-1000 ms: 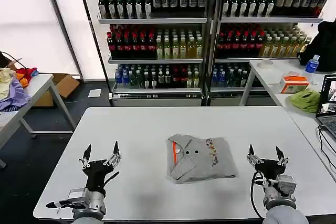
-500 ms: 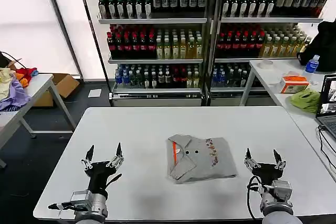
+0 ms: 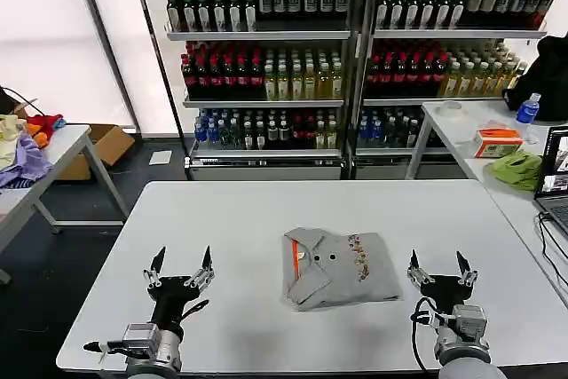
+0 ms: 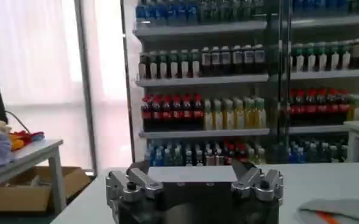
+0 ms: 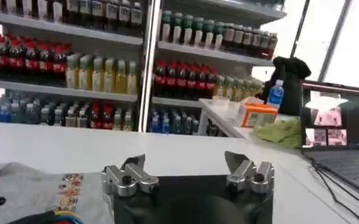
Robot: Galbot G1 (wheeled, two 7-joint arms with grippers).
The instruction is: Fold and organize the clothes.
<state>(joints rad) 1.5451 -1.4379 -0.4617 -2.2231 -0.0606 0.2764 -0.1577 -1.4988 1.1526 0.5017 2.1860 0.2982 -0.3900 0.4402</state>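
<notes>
I hold left tool (image 3: 181, 265) and right tool (image 3: 437, 266) spread and empty, flanking the shirt (image 3: 339, 268), folded mid-worktop (image 3: 240, 219). Soft, light fabric; I would pinch layered edges, not the limp centre.

The shirt (image 4: 341, 210) is cut off at the left wrist view's edge.

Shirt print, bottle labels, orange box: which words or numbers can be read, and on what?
None can be read.
shirt: chest print is multicoloured shapes, too small to read.
bottles: labels too small.
orange box: markings blurred.
laptop screen: blurred.
</notes>
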